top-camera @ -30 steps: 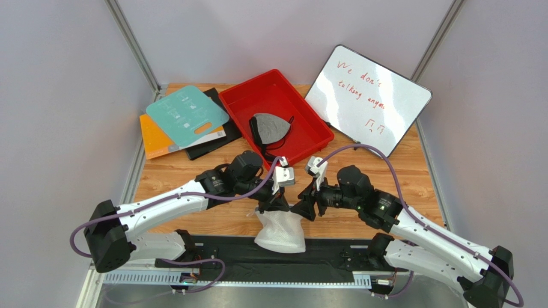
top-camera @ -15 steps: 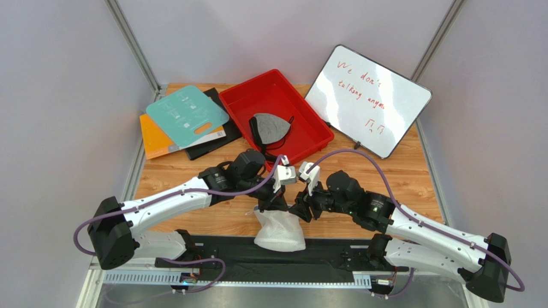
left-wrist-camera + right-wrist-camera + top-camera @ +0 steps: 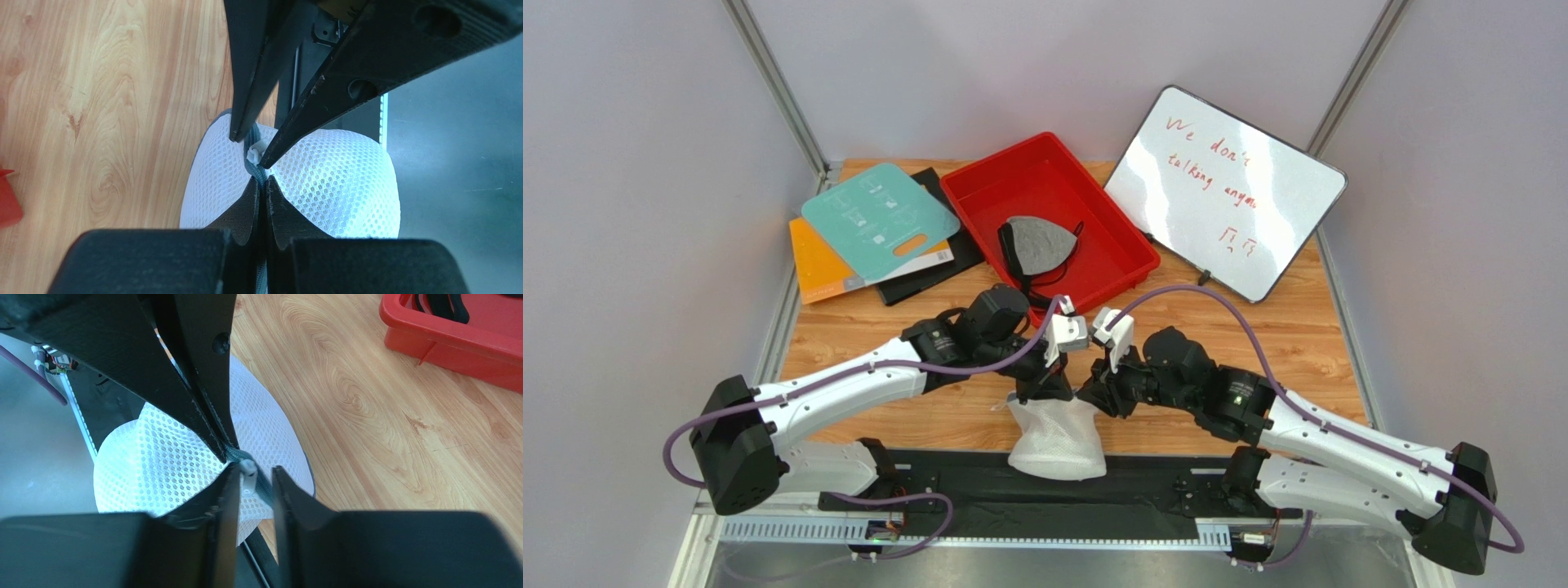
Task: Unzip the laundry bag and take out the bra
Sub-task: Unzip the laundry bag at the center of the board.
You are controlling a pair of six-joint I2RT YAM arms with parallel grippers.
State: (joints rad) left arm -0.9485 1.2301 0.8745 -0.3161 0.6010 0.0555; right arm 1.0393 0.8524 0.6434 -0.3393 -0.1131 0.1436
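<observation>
The laundry bag (image 3: 1059, 444), a white mesh pouch, hangs at the table's near edge, lifted by its top. My left gripper (image 3: 1048, 390) is shut on the bag's grey zipper band (image 3: 263, 184). My right gripper (image 3: 1090, 398) is open by a narrow gap, its fingers on either side of the white zipper pull (image 3: 248, 476). The pull touches one finger. In the left wrist view the right fingers (image 3: 307, 92) close in on the pull (image 3: 253, 150) above the mesh (image 3: 344, 184). The beige bra is hidden.
A red tray (image 3: 1112, 233) at the back holds a grey bra with black straps (image 3: 1036, 245). A whiteboard (image 3: 1222, 190) leans at the back right. Teal, orange and black boards (image 3: 879, 214) lie at the back left. A black strip (image 3: 928, 478) runs along the near edge.
My right gripper has narrowed its gap at the bag's top and now straddles the zipper pull. My left gripper has kept its hold on the zipper band, shifting slightly.
</observation>
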